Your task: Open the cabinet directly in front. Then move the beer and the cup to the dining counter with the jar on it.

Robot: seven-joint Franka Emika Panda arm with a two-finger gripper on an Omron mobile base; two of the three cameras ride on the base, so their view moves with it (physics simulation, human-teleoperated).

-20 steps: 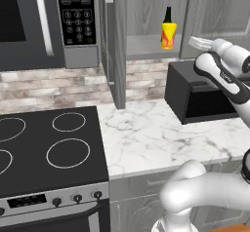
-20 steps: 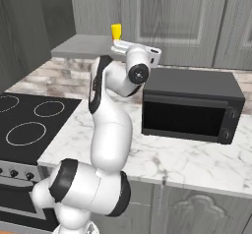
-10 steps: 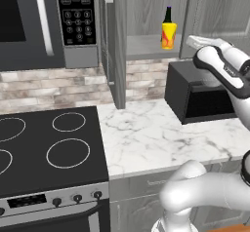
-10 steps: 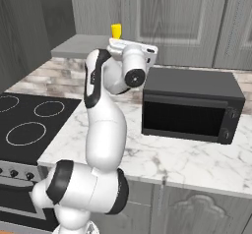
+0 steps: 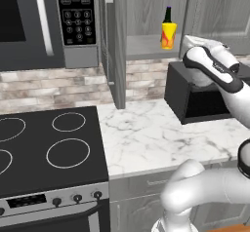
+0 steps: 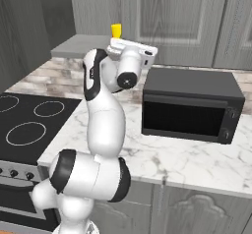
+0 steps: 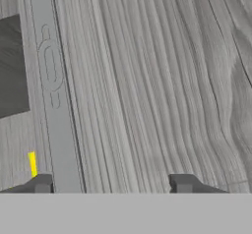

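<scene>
The cabinet (image 5: 215,11) has its left door (image 5: 115,55) swung open and its right door shut. On its shelf stands the yellow cup (image 5: 168,35) with a flame mark, and the dark neck of the beer (image 5: 168,13) rises just behind it. My gripper (image 5: 189,42) is at shelf height just right of the cup, apart from it. Seen from the right base, the cup (image 6: 116,30) peeks over my hand. In the hand view my gripper (image 7: 112,184) is open, with grey wood grain (image 7: 147,80) ahead and a sliver of the cup (image 7: 32,163) by the left fingertip (image 7: 42,184).
A black microwave (image 5: 195,97) stands on the marble worktop (image 5: 141,138) under the cabinet, directly below my hand. A black cooktop (image 5: 49,148) lies to the left, with a built-in microwave (image 5: 44,21) above it. The open door juts out over the worktop.
My hand has moved left along the shelf front, closer to the cup, and its wrist has turned. The cup and the beer have stayed put.
</scene>
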